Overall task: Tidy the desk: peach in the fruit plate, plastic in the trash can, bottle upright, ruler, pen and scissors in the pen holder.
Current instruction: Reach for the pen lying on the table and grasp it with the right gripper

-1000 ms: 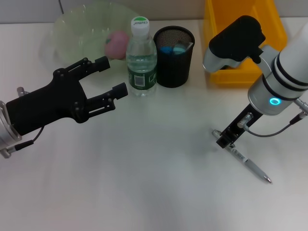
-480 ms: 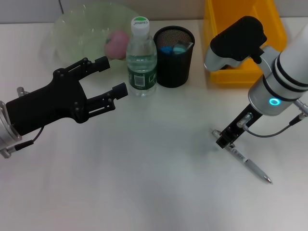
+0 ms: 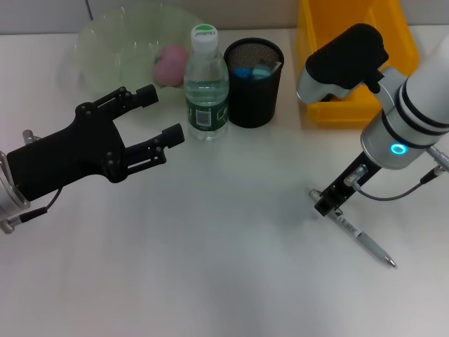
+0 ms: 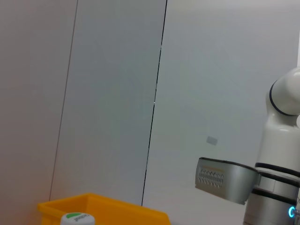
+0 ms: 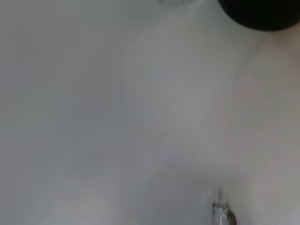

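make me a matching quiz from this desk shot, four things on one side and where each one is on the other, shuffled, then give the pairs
Things:
1. peach
2. bottle
3. pen
4. left end effector

Places or states:
A. lying flat on the desk by the right end effector
B. open, just left of the bottle
C. in the fruit plate
D. upright beside the pen holder

Pairs: 1-C, 2-D, 3-A, 4-B

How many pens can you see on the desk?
1. The pen lies flat on the white desk, right by the right end effector. More could be hidden inside the black mesh pen holder near the bottle.
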Robot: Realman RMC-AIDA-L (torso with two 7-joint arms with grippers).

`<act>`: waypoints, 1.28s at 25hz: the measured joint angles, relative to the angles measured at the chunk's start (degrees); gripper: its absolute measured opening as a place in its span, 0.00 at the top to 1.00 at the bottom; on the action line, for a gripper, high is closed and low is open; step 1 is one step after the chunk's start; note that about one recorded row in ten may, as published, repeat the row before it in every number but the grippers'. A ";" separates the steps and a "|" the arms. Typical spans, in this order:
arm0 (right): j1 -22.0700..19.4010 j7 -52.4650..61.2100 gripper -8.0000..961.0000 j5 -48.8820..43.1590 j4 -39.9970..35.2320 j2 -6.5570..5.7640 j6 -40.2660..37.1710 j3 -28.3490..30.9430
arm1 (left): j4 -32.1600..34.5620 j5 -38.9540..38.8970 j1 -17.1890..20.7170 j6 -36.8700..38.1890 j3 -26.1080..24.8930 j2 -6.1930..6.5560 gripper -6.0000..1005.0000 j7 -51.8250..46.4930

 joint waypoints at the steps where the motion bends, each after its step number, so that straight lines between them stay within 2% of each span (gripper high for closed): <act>1: 0.00 0.00 0.62 0.00 0.00 0.00 0.00 0.00 | 0.00 0.00 0.00 0.01 0.00 0.00 0.20 0.00; 32: 0.65 0.01 0.65 0.00 1.35 0.00 0.49 -0.12 | 0.00 0.00 -0.29 0.01 0.00 0.00 0.20 0.02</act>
